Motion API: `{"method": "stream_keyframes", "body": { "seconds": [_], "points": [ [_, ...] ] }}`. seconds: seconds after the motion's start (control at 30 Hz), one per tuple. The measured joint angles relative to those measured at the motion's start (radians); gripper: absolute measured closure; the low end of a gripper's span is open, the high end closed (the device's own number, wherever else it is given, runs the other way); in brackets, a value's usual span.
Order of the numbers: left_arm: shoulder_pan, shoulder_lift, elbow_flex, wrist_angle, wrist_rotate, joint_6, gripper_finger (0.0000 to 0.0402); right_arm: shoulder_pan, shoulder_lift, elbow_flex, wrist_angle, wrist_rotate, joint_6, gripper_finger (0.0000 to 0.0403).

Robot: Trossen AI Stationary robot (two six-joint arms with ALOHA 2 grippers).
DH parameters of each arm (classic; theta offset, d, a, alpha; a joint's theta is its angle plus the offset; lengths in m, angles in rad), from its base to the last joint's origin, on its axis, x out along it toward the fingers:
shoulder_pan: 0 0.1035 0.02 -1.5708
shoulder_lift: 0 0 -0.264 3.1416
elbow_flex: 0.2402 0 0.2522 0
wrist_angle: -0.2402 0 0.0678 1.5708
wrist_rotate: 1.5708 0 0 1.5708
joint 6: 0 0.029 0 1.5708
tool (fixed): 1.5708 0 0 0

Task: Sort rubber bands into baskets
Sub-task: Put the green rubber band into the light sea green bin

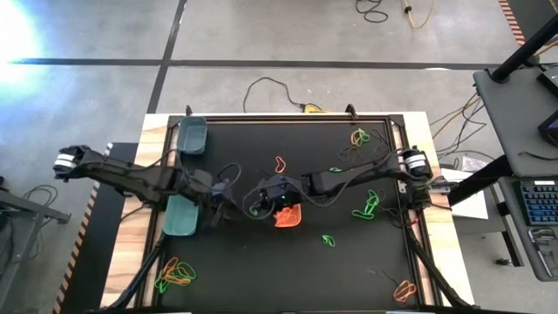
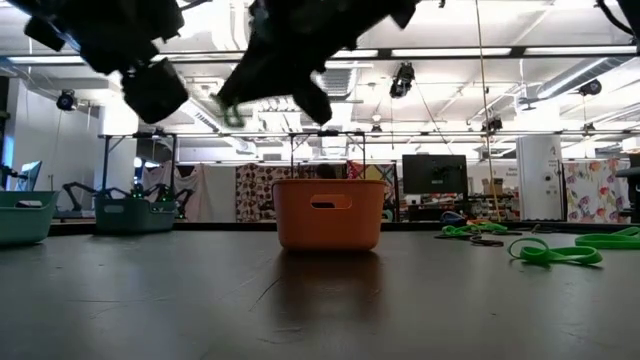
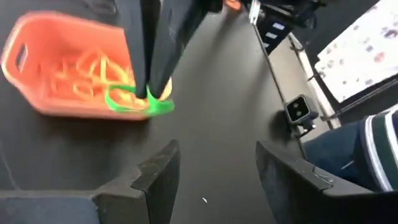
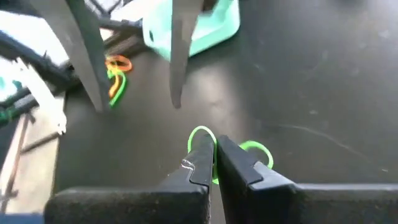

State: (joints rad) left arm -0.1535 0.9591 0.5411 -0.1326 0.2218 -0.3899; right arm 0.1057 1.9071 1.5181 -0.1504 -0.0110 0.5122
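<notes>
My right gripper (image 1: 259, 202) hangs above the black mat just left of the orange basket (image 1: 288, 216), shut on a bright green rubber band (image 4: 200, 134). The left wrist view shows that band (image 3: 134, 101) in front of the orange basket (image 3: 62, 68), which holds several orange bands. My left gripper (image 3: 217, 168) stands open with nothing between its fingers, a little left of the right one and beside the light teal basket (image 1: 181, 215). The dark teal basket (image 1: 192, 135) rests on the table's far left. My right gripper pinches the green rubber band between its two fingertips; loops of it (image 4: 255, 150) stick out on both sides of the fingers. The fingers slant downward from the table's right. The band hangs slack at the tips (image 2: 230, 113), lifted clear of the mat.
Loose bands lie about the mat: green ones (image 1: 366, 208) (image 1: 328, 240) to the right, a mixed heap (image 1: 174, 272) at the near left, more (image 1: 359, 137) at the far right, an orange one (image 1: 280, 163) beyond the grippers. Cables run along the far edge.
</notes>
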Motion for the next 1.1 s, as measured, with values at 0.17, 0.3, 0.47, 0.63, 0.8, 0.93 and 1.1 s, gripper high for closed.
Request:
{"method": "stream_keyframes", "body": {
  "seconds": [0.17, 0.3, 0.47, 0.63, 0.8, 0.93, 1.1],
  "points": [
    [-0.104, -0.026, 0.003, -0.091, -0.103, -0.175, 0.0208, 0.033, 0.064, 0.021, 0.019, -0.060, -0.080, 0.0394],
    [-0.232, -0.016, 0.004, -0.090, -0.256, -0.295, 0.0208, 0.096, 0.075, 0.045, -0.019, -0.068, -0.110, 0.0394],
    [-0.335, 0.038, 0.004, -0.086, -0.402, -0.329, 0.0208, 0.172, 0.067, 0.044, -0.109, -0.065, -0.126, 0.0394],
    [-0.379, 0.120, 0.004, 0.058, -0.424, -0.353, 0.0208, 0.254, 0.084, 0.034, -0.140, -0.002, -0.144, 0.0394],
    [-0.396, 0.219, 0.005, 0.185, -0.448, -0.411, 0.0208, 0.302, 0.135, 0.033, -0.170, 0.104, -0.146, 0.0394],
    [-0.402, 0.295, 0.005, 0.281, -0.478, -0.413, 0.0208, 0.302, 0.189, 0.032, -0.169, 0.116, -0.125, 0.0394],
    [-0.404, 0.381, 0.005, 0.381, -0.497, -0.413, 0.0208, 0.302, 0.205, 0.032, -0.172, 0.092, -0.110, 0.0375]
  ]
}}
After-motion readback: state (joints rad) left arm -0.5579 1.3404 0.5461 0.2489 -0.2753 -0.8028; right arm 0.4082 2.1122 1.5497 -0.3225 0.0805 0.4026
